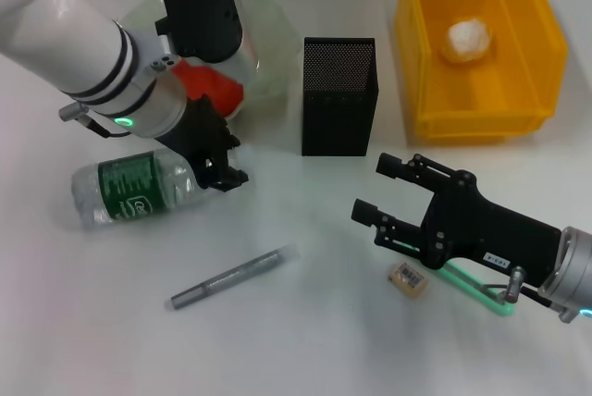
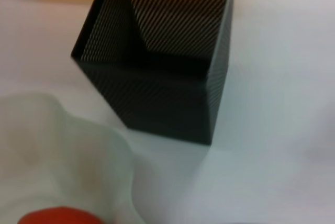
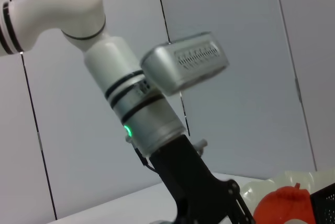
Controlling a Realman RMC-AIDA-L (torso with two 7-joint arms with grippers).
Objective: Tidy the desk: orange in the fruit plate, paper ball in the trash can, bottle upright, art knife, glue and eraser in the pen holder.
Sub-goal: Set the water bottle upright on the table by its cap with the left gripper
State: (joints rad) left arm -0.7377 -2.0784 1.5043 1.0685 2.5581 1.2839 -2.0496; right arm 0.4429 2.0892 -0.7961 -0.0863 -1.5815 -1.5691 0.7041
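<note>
Reaching in from ten o'clock: left arm, white sleeve banded black, green light glowing at the wrist, left gripper [image 1: 222, 167] pointing down toward five o'clock. Stretching in from four o'clock: right arm, right gripper [image 1: 381, 192] pointing toward ten o'clock, fingers spread wide, holding nothing.

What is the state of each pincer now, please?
Left pincer: at the cap end of the lying bottle; open or closed cannot be told.
Right pincer: open, empty, above the table near the eraser.

White desk [image 1: 305, 322]; behind it, pale grey panelled wall [image 3: 235, 103]
</note>
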